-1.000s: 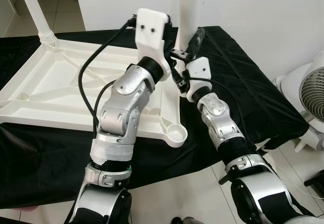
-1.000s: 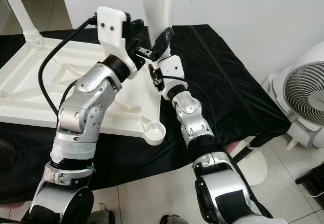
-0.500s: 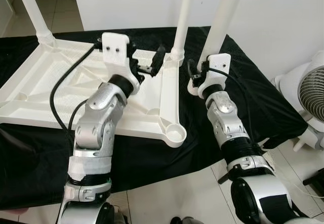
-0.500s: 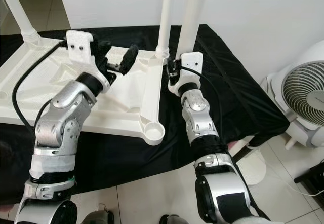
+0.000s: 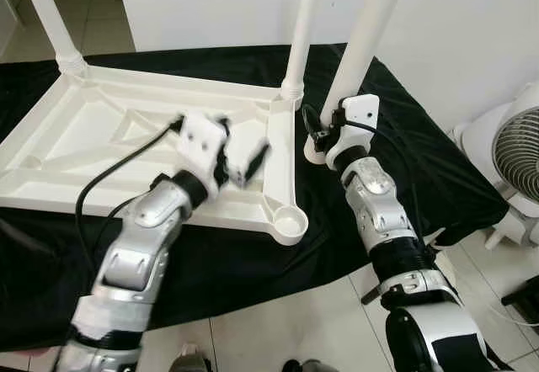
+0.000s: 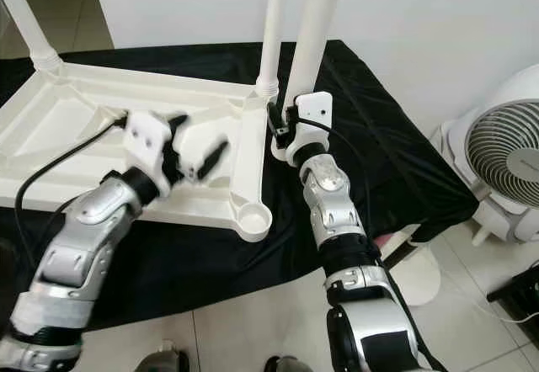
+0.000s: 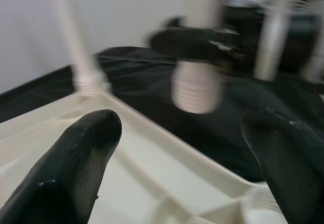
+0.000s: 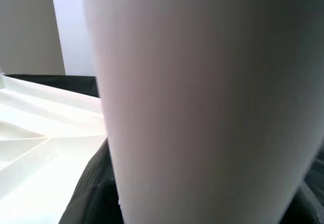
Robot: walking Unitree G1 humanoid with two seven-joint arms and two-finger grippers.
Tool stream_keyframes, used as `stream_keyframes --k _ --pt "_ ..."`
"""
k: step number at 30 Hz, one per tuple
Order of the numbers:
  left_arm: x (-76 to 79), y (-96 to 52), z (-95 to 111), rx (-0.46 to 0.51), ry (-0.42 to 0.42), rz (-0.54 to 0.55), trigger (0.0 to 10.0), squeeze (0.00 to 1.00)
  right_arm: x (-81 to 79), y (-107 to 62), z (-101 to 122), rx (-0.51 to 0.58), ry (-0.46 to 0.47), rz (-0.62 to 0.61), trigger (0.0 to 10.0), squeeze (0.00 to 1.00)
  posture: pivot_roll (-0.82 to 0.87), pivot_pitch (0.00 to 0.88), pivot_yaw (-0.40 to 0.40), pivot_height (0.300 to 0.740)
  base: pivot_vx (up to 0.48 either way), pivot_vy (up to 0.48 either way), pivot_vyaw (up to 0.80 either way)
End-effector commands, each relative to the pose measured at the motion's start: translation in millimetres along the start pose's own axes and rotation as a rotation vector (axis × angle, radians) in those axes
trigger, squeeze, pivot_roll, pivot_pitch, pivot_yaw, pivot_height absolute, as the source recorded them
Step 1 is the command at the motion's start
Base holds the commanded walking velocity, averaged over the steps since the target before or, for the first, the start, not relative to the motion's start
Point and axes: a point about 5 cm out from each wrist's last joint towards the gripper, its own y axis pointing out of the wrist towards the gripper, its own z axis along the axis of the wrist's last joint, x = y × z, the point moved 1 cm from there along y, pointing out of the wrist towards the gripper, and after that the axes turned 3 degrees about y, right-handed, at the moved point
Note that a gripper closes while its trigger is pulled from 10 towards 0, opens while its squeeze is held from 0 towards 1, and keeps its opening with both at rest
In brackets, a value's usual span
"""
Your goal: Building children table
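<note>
Half a second on, my left gripper [image 5: 244,160] has dropped away from the fitted far-corner leg and now hangs blurred over the middle of the frame, its fingers [image 7: 76,163] spread wide and empty above the upturned white plastic children's tabletop [image 5: 101,136]. That tabletop lies underside up on the black cloth-covered table [image 5: 421,162], filling the left half of the frame, with one white tubular leg [image 5: 301,35] standing in its far right corner socket and another [image 5: 46,14] at upper left. My right gripper [image 5: 324,132] is clamped on a third white tubular leg [image 5: 366,27], upright just right of centre and held above the cloth beside the tabletop's edge. The empty round socket [image 5: 292,218] at the near right corner looks like its destination.
</note>
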Motion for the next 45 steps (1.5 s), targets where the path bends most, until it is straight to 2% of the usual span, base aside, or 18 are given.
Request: stream_keyframes --k 1,3,6,11,14,20,24,35,37,45 --pt "6.3 0.4 -4.3 -0.01 0.004 -0.057 10.0 0.0 -0.4 1.8 4.2 0.007 -0.006 0.011 10.0 0.0 0.11 0.063 -0.058 0.74 0.0 0.0 0.0" --pt "10.2 -1.4 -10.1 -0.036 0.033 -0.1 10.0 0.0 -1.2 2.3 5.5 0.01 -0.007 0.014 10.0 0.0 0.11 0.063 -0.056 0.74 0.0 0.0 0.0" --pt "15.9 -6.6 -28.9 -0.128 0.092 -0.2 10.0 0.0 -2.2 2.6 7.3 0.013 -0.013 0.026 10.0 0.0 0.11 0.062 -0.055 0.74 0.0 0.0 0.0" --pt "15.9 -9.1 -38.3 -0.177 0.148 -0.236 10.0 0.0 -1.8 2.5 7.5 0.013 -0.018 0.029 10.0 0.0 0.11 0.062 -0.055 0.74 0.0 0.0 0.0" --pt "14.6 -13.5 -55.2 -0.269 0.227 -0.297 10.0 0.0 -0.6 2.1 7.6 0.011 -0.027 0.032 10.0 0.0 0.1 0.06 -0.05 0.74 0.0 0.0 0.0" --pt "11.7 -14.3 -63.7 -0.307 0.239 -0.304 10.0 0.0 0.0 1.2 8.7 0.014 -0.035 0.034 10.0 0.0 0.1 0.058 -0.046 0.74 0.0 0.0 0.0" --pt "4.6 -12.7 -71.1 -0.346 0.265 -0.282 10.0 0.0 1.8 0.3 8.9 0.013 -0.039 0.026 10.0 0.0 0.09 0.057 -0.041 0.74 0.0 0.0 0.0" --pt "-3.2 1.7 -70.6 -0.325 0.27 -0.22 10.0 0.0 2.1 -0.8 9.7 0.017 -0.037 0.015 10.0 0.0 0.08 0.054 -0.025 0.74 0.0 0.0 0.0" --pt "-3.5 13.9 -65.4 -0.29 0.277 -0.185 10.0 0.0 2.6 -4.3 9.1 0.018 -0.035 0.01 10.0 0.0 0.07 0.054 -0.018 0.74 0.0 0.0 0.0" --pt "-6.0 27.6 -61.9 -0.264 0.277 -0.135 10.0 0.0 2.0 -7.6 7.9 0.016 -0.024 0.007 10.0 0.0 0.06 0.051 -0.012 0.74 0.0 0.0 0.0"
